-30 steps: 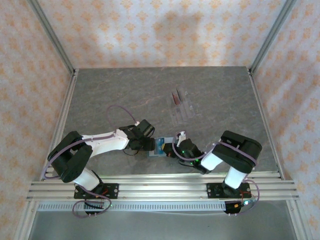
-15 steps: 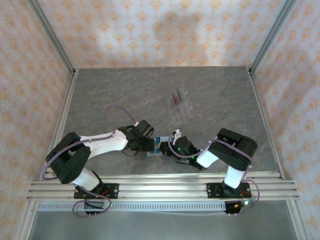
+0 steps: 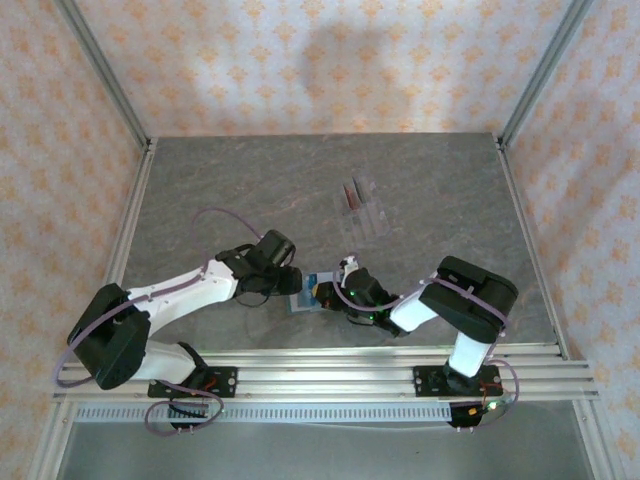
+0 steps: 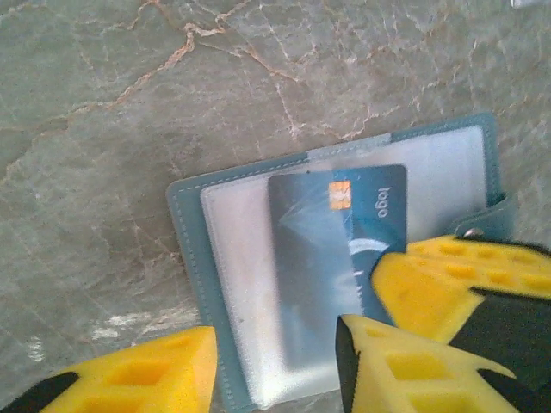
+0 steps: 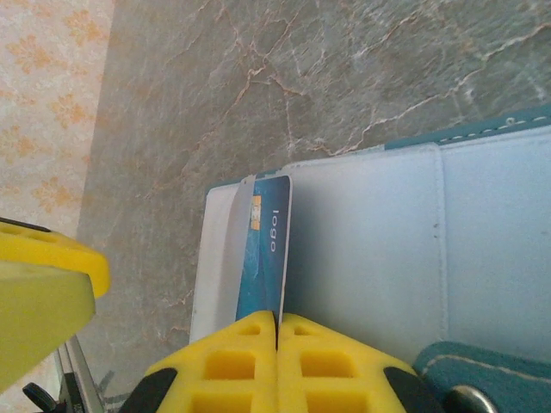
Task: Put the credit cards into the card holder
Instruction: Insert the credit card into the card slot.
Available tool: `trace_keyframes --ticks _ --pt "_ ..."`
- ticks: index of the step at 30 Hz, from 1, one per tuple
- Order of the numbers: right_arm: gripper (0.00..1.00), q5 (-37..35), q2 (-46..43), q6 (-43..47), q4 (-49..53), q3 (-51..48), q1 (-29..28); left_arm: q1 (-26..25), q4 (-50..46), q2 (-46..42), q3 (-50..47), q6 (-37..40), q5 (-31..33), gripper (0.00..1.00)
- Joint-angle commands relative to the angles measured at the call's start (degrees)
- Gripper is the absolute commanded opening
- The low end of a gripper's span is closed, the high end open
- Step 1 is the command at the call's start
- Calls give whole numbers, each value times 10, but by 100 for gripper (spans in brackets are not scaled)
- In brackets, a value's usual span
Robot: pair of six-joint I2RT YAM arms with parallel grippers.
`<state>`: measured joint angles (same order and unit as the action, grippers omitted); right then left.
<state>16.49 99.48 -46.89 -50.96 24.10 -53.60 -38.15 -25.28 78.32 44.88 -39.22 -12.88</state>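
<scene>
Card holder at the near edge: an open teal fold-over card holder [image 4: 185,224] lies flat on the grey marbled desk [image 3: 220,190], between the two arms. The right hand [image 5: 277,323], its yellow fingers pressed together, pinches one end of a bright blue credit card [image 4: 318,258] that is partly tucked under the holder's clear sleeve. The left hand [image 4: 275,370] hovers, fingers spread, at the holder's left side.
</scene>
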Motion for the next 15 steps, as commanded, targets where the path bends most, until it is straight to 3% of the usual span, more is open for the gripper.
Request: trace_keyframes --ticks 1,6,15 --pt "0 16 3 29 121 7 -5 8 -14 15 19 7 -12 26" --pt "0 19 -21 50 191 29 -5 14 -1 51 19 9 -14 11" --pt "0 30 -60 77 305 61 -5 23 11 57 -8 13 0 11"
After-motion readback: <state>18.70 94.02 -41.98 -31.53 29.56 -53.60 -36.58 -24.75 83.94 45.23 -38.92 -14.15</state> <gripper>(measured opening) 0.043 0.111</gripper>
